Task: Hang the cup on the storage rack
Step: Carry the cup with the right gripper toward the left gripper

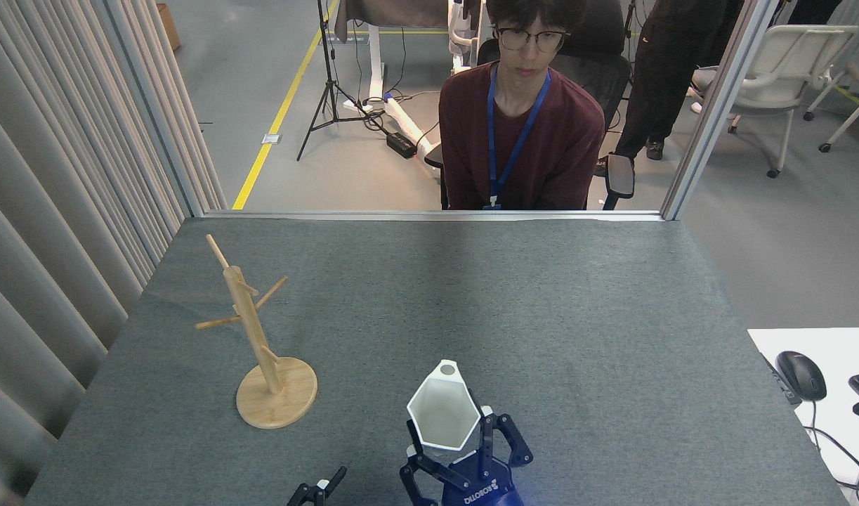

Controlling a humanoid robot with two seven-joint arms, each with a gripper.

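Now, in the head view, the right gripper [449,450] has its fingers closed around the white cup [442,413] above the near edge of the grey felt table [541,316], so I judge the carrying step is in hand. The matte, faceted cup has a tab with a round hole [447,369], which must later slide onto a thin angled peg of the bamboo rack [260,337] near the left edge. Of the left gripper [320,490] only dark tips show, so its jaws I cannot tell.

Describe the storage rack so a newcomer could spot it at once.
On the grey felt table, look to the left side near the pleated curtain. The storage rack stands there: a bamboo post on a round disc base with thin angled pegs, the only wooden thing.
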